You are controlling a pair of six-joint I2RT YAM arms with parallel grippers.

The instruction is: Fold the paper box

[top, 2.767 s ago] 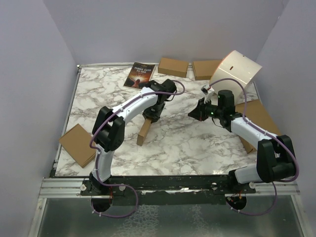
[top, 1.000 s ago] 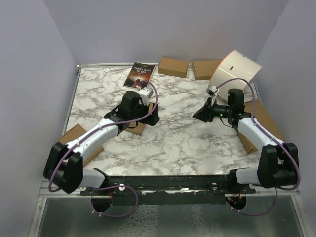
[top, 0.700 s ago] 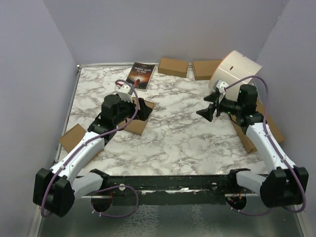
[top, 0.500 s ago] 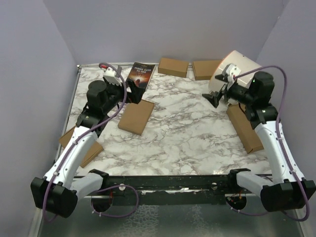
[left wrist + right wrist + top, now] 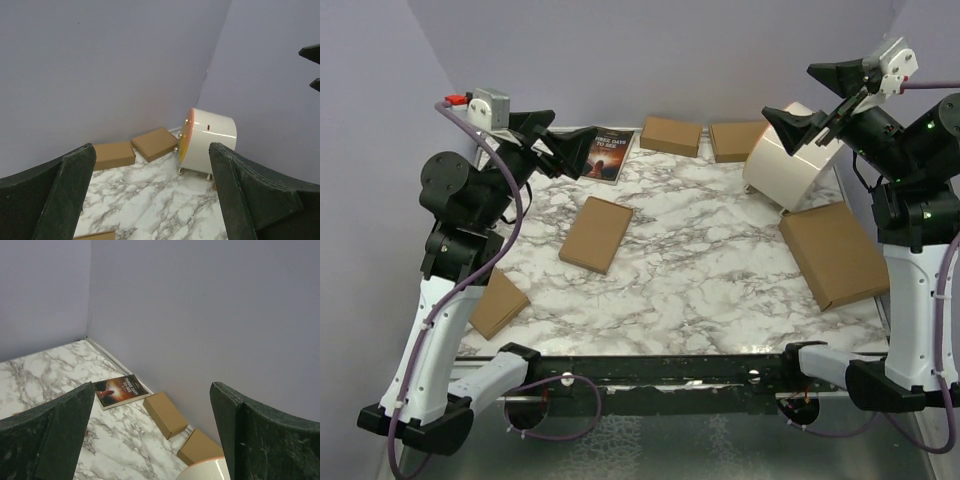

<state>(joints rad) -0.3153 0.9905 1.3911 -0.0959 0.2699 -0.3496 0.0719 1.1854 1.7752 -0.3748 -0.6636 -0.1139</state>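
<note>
The paper box (image 5: 596,233) lies shut and flat on the marble table (image 5: 700,270), left of centre, with nothing touching it. Both arms are raised high above the table and well away from it. My left gripper (image 5: 555,140) hangs over the back left corner, open and empty. In the left wrist view that gripper (image 5: 151,150) shows wide-spread fingers (image 5: 55,200) with nothing held between them. My right gripper (image 5: 812,98) is up at the back right, open and empty. The right wrist view also shows it (image 5: 152,390) spread wide.
Two small brown boxes (image 5: 670,135) (image 5: 738,140) lie along the back wall beside a book (image 5: 608,153). A white round container (image 5: 785,160) stands at the back right. A larger flat brown box (image 5: 835,253) lies on the right, another small box (image 5: 498,303) at the left edge.
Both arms have lifted up and back from the table's middle. Both grippers have opened, and the paper box, tilted under the left gripper before, now lies flat and free.
</note>
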